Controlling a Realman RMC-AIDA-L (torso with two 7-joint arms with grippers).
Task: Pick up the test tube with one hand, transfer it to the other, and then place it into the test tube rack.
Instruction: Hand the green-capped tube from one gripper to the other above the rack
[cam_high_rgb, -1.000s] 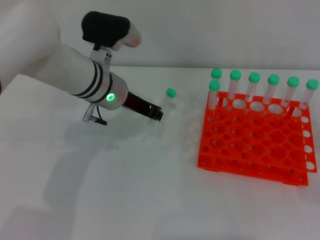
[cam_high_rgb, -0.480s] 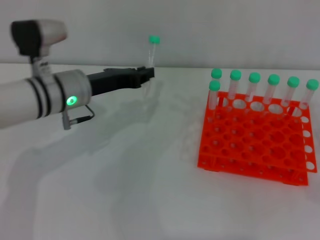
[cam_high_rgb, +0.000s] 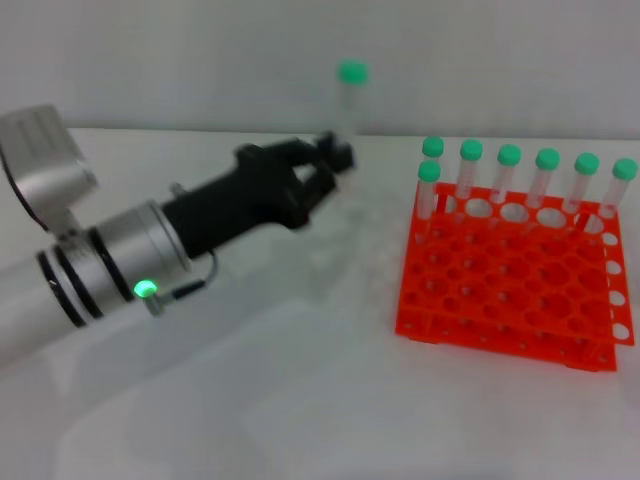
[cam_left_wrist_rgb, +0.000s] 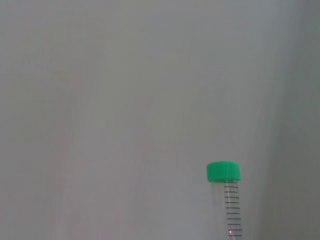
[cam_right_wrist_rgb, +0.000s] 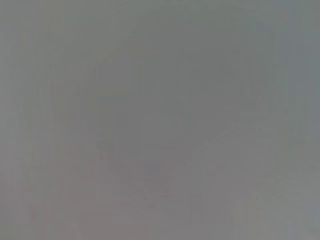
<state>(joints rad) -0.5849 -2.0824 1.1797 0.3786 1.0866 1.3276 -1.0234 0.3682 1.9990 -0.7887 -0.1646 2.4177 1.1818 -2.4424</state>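
My left gripper (cam_high_rgb: 338, 155) is shut on the test tube (cam_high_rgb: 349, 100), a clear tube with a green cap. It holds the tube upright, cap up, well above the white table (cam_high_rgb: 300, 400), left of the orange-red rack (cam_high_rgb: 510, 290). The left wrist view shows the tube's cap and its marked upper part (cam_left_wrist_rgb: 230, 200) against a plain wall. The silver-grey left arm with black rings and a green light (cam_high_rgb: 146, 289) reaches in from the left. The right gripper with the white label is out of view; the right wrist view shows only plain grey.
Several more green-capped tubes (cam_high_rgb: 508, 175) stand in the rack's back row, and one (cam_high_rgb: 428, 190) stands at its left end, one row forward. The rack's other holes are open. A pale wall runs behind the table.
My left gripper has lifted the tube off the table, turned it upright, and carried it up and to the right toward the rack. The arm has swung nearer the head camera.
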